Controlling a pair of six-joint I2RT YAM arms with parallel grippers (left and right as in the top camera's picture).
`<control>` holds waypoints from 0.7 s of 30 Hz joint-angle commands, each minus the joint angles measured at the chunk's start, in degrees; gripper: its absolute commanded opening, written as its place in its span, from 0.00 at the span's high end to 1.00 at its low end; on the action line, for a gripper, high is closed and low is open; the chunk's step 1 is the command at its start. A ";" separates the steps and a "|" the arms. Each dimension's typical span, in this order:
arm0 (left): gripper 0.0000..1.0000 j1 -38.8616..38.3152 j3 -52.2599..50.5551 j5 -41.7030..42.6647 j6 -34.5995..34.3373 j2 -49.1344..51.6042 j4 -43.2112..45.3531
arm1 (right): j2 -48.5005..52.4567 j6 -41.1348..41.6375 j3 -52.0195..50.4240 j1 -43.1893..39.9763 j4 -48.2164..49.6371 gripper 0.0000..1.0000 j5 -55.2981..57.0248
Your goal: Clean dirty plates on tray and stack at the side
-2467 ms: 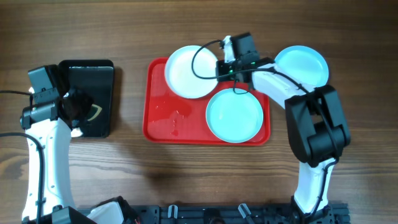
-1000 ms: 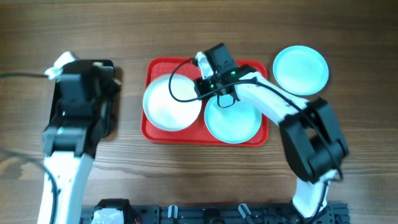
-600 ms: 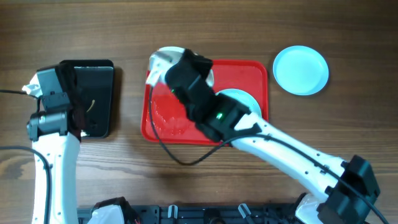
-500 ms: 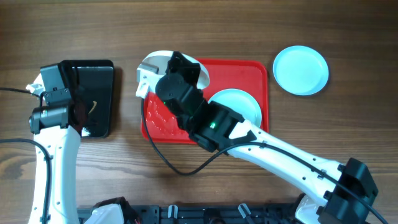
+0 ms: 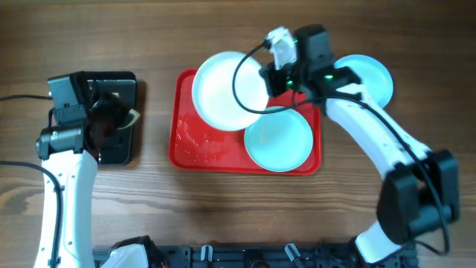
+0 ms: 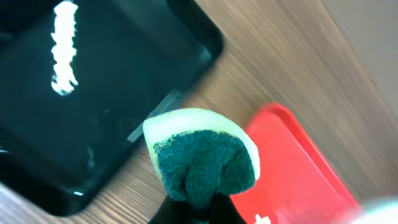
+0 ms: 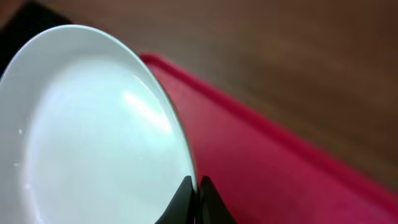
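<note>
While the right arm bends across the red tray [image 5: 195, 145], the right gripper [image 7: 194, 186] pinches the rim of the white plate [image 5: 227, 89] above it. The left gripper [image 6: 189, 208] squeezes a green sponge [image 6: 202, 155] over the black tray [image 6: 93, 93] edge.

I find no writing, label, brand or number that I can read anywhere. The white plate [image 7: 93, 137] pinched in my right gripper [image 7: 193, 186] is plain. So is the sponge [image 6: 202, 155] clamped in my left gripper [image 6: 194, 208]. The red tray [image 5: 197, 149] and the black tray [image 6: 93, 74] carry no print either.
</note>
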 commanded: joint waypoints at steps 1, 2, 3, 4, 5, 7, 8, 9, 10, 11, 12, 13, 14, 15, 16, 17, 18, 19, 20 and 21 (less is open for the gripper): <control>0.96 -3.76 0.07 6.19 2.38 -0.15 0.31 | 6.91 6.10 -0.90 2.82 2.05 0.96 5.05; 0.96 -5.57 0.04 6.19 2.38 -0.04 0.33 | 9.05 6.49 -0.90 4.15 3.10 0.96 5.09; 0.96 -7.23 0.04 6.16 2.38 0.33 0.52 | 10.05 6.49 -0.90 4.96 3.54 0.96 5.77; 0.96 -9.05 0.04 6.14 2.38 1.14 0.79 | 11.23 7.39 -0.90 6.03 4.00 0.96 8.07; 0.96 -11.15 0.04 6.14 2.34 2.80 1.14 | 12.24 10.16 -0.90 7.23 3.98 0.96 13.22; 0.96 -14.14 0.04 6.16 2.25 6.29 1.92 | 12.50 10.84 -0.90 8.35 3.96 0.96 15.15; 0.96 -16.39 0.04 6.16 1.31 9.62 3.02 | 12.50 11.54 -0.90 8.83 3.96 0.96 15.13; 0.96 -17.66 0.04 6.16 0.33 11.61 4.04 | 12.50 12.04 -0.92 8.96 4.00 0.96 15.10; 0.96 -19.41 0.04 6.16 -0.11 14.56 6.05 | 12.50 12.07 -0.96 9.01 3.93 0.96 15.10; 0.96 -21.03 0.04 6.16 -0.68 17.42 8.35 | 12.50 12.09 -1.36 9.18 4.00 0.96 14.64; 0.96 -22.47 0.04 6.16 -0.68 19.91 10.69 | 12.52 12.00 -1.99 9.18 4.02 0.96 12.98; 0.96 -23.87 0.04 6.19 -0.68 22.56 13.09 | 12.55 11.98 -2.80 9.18 4.24 0.96 12.09; 0.96 -24.83 0.04 6.16 -0.68 24.33 14.40 | 12.55 12.00 -3.74 9.18 4.42 0.96 10.91; 0.96 -25.86 0.04 6.14 -0.68 26.34 15.85 | 12.57 11.98 -4.33 9.18 4.63 0.96 9.64; 0.96 -26.62 0.04 6.14 -0.68 27.96 17.14 | 12.57 12.02 -4.33 9.18 4.70 0.96 9.44; 0.96 -27.23 0.04 6.10 -0.66 29.75 18.67 | 12.57 12.09 -4.33 9.18 4.81 0.96 9.44; 0.96 -27.54 0.04 5.88 -0.66 31.61 19.71 | 12.57 12.83 -4.33 9.18 4.72 0.96 9.42; 0.96 -27.52 0.04 4.92 -0.66 32.68 19.65 | 12.57 13.86 -4.33 9.18 4.48 0.96 9.40; 0.96 -27.52 0.04 2.43 -0.63 33.57 18.73 | 12.57 14.01 -4.33 9.18 4.24 0.96 8.96; 0.96 -27.52 0.04 -2.01 -0.63 34.07 16.87 | 12.57 13.99 -4.33 9.18 4.00 0.96 8.98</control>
